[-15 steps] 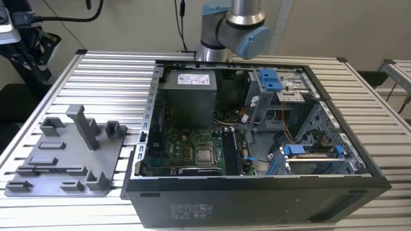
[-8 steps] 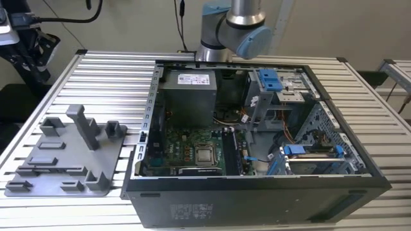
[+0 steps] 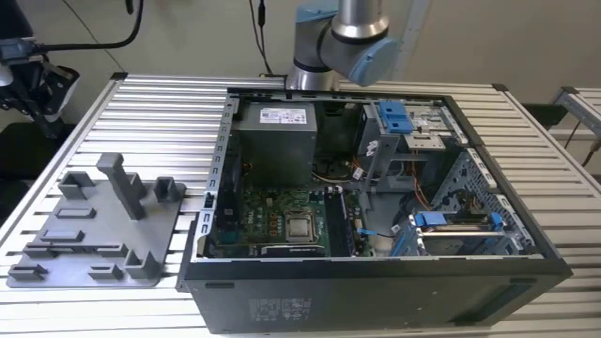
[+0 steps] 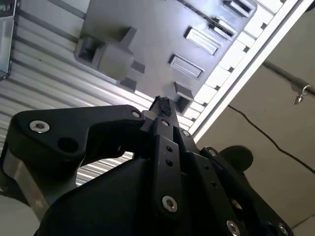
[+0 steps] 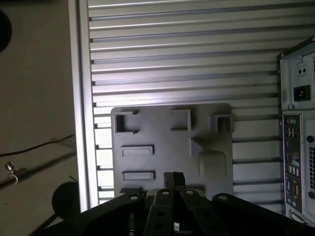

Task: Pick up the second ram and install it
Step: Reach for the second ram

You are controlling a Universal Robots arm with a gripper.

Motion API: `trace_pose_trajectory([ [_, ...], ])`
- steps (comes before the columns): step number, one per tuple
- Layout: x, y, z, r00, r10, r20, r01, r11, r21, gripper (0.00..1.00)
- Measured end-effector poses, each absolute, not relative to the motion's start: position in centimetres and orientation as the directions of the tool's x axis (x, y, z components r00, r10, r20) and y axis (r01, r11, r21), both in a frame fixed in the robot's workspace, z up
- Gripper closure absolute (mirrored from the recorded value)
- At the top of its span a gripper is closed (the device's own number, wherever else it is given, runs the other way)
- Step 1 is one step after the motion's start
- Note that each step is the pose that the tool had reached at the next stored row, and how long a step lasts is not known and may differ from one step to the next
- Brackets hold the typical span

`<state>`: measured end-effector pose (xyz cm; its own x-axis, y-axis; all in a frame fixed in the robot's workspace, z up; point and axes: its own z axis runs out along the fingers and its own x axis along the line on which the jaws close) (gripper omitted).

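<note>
Writing first: a white label (image 3: 286, 114) on the PSU (image 3: 272, 144), upper middle of the exterior view, and faint white print (image 3: 277, 308) on the case (image 3: 376, 285) near wall, bottom middle. Neither is readable. In the first wrist view the case's rear panel (image 5: 297, 147) shows a power socket (image 5: 301, 92) and ports (image 5: 291, 167), markings too small to read.

Containers: the case lies open on the slatted counter (image 3: 160, 113). Inside are the PSU at the back, a green board (image 3: 253, 211) lower in frame with a silver CPU socket (image 3: 300, 227), and blue clips (image 3: 395, 116) toward the exterior view's right. The grey tray (image 3: 165, 232) sits on the counter at the exterior view's lower left, just beside the case, with upright posts (image 3: 120, 184) and shallow pockets (image 5: 137, 151). The two rectangular pockets in the first wrist view show plain grey.

Second ram: I can't place it for sure. A long narrow holder (image 3: 75, 248) on the tray has a dark line along it. Dark strips (image 3: 344, 218) stand in the slots just right of the CPU socket. I can't tell which of these, if either, is it.

My hand (image 5: 173, 180) (image 4: 162, 104), in both wrist views, hangs above the tray, closed. A small dark bit shows at the tips; it is pad, not something pinched. My arm (image 3: 343, 42) shows at top centre of the exterior view.
</note>
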<state>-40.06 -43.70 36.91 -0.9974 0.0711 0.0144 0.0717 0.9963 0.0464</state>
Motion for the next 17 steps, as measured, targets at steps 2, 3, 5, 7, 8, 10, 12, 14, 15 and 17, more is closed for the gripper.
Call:
trace_pose_trajectory([
  [2, -40.1, -44.4, 36.8, -0.997, 0.071, 0.015, 0.072, 0.996, 0.046, 0.89],
  [3, -40.1, -44.8, 36.7, -0.997, 0.071, 0.014, 0.072, 0.996, 0.046, 0.89],
  [5, -40.1, -45.6, 36.5, -0.997, 0.071, 0.014, 0.072, 0.996, 0.046, 0.89],
  [7, -40.0, -46.3, 36.4, -0.997, 0.071, 0.015, 0.072, 0.996, 0.046, 0.89],
  [8, -40.0, -46.7, 36.3, -0.997, 0.071, 0.014, 0.072, 0.996, 0.046, 0.89],
  [10, -40.0, -47.3, 36.2, -0.997, 0.071, 0.015, 0.072, 0.996, 0.046, 0.89],
  [12, -40.0, -47.8, 36.0, -0.997, 0.071, 0.014, 0.072, 0.996, 0.046, 0.89],
  [14, -40.0, -47.9, 35.9, -0.997, 0.071, 0.014, 0.072, 0.996, 0.047, 0.89],
  [15, -40.0, -47.9, 35.9, -0.997, 0.071, 0.014, 0.072, 0.996, 0.046, 0.89],
  [17, -40.0, -47.9, 35.9, -0.997, 0.071, 0.014, 0.072, 0.996, 0.046, 0.89],
])
